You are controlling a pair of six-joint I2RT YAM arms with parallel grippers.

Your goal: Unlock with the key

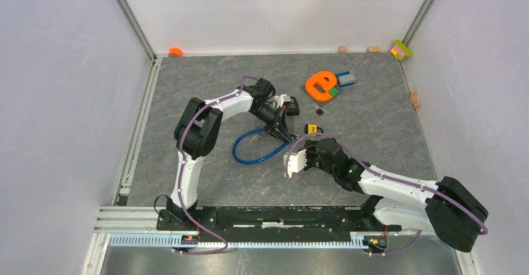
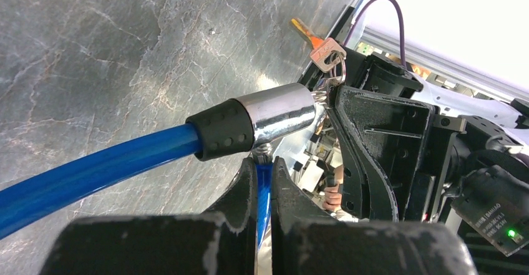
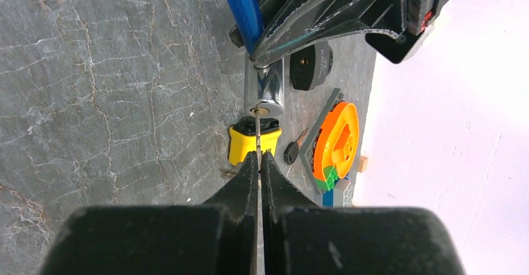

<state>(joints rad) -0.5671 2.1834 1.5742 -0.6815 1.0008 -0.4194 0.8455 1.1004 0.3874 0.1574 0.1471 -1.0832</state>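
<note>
1. Middle of the tabletop [image 1: 387, 138]: both arms meet over a cable lock, as I watch from the remote station.
2. The left fingers [image 2: 240, 194] are pressed onto the blue cable [image 2: 93, 174], pinching a stretch of it right beside the chrome lock barrel [image 2: 281, 113].
3. A black ribbed collar [image 2: 224, 128] joins the cable to one end of the barrel.
4. The rest of the blue cable lies in a loop on the tabletop, just left of where the fingers meet.
5. The right fingers [image 3: 240, 184] are squeezed together on the key [image 3: 257, 131]. Only its thin blade shows past their tips.
6. That blade runs straight from the tips to the keyhole in the barrel's round end face. How deep it sits I cannot tell.
7. Spare keys [image 2: 325, 53] on a ring sit at the barrel's keyhole end, one silver and one brass-coloured.
8. Just beyond the barrel, on the far side, a yellow-and-black block [image 3: 252, 144] sits on the tabletop.
9. To the right of the block lies a black-headed key [image 3: 291, 153], and right of that an orange piece [image 3: 343, 125].
10. Whether the barrel rests on the tabletop or is held above it, I cannot tell.
</note>
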